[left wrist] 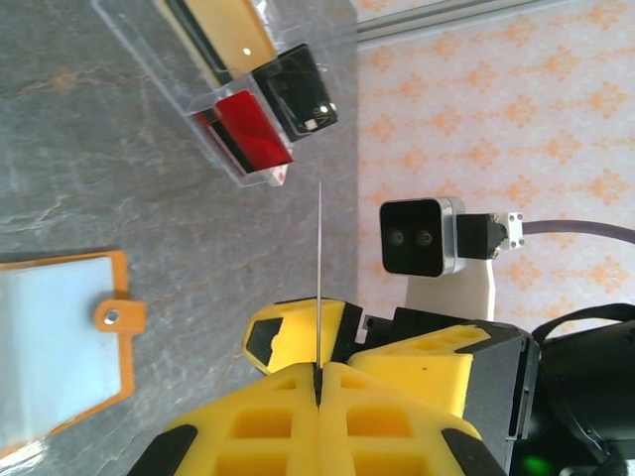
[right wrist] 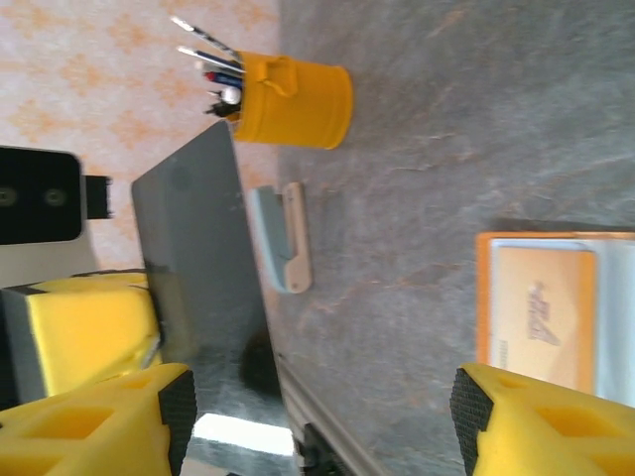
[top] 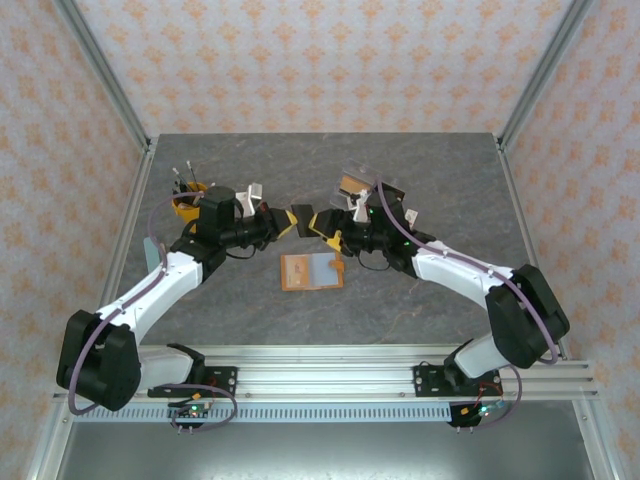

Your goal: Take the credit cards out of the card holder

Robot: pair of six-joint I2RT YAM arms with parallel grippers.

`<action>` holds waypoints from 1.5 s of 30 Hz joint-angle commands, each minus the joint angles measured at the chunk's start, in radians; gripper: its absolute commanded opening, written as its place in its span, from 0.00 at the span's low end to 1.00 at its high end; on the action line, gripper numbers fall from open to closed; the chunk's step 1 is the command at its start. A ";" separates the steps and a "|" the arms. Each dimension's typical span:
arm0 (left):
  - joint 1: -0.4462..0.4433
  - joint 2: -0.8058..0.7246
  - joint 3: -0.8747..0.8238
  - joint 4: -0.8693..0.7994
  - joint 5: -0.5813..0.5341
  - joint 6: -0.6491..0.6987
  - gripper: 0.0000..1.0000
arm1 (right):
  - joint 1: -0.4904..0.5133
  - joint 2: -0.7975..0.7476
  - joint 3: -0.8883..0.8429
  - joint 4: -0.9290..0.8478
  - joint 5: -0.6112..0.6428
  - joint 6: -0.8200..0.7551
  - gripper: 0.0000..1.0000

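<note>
Now one card holder [top: 312, 271], one pinched card [right wrist: 198, 268].

A robotics lab test cell: robot arms [top: 150, 290] bolted to an aluminium rail [top: 320, 375] at a grey table [top: 230, 330], enclosed by wallpaper-patterned panels [top: 320, 60] on metal framing [top: 100, 70].

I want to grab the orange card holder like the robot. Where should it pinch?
Probably at the little orange tab. The card holder lies open and flat on the table, so its middle gives nothing to pinch. The tab sticks out past the edge toward the right arm, so come low from there.
</note>
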 commanded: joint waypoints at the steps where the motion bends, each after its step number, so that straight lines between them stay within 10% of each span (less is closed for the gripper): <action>1: -0.011 -0.016 0.001 0.054 0.034 -0.022 0.00 | -0.013 0.001 0.031 0.132 -0.066 0.061 0.69; 23: -0.066 -0.017 -0.009 0.021 -0.073 -0.031 0.00 | -0.041 -0.010 0.027 0.156 -0.146 0.068 0.05; 34: -0.064 -0.031 0.076 -0.413 -0.393 0.116 0.73 | -0.047 -0.099 0.232 -0.530 0.300 -0.583 0.00; 45: -0.059 -0.008 0.142 -0.596 -0.591 0.233 1.00 | -0.106 -0.187 0.297 -0.683 0.557 -0.954 0.00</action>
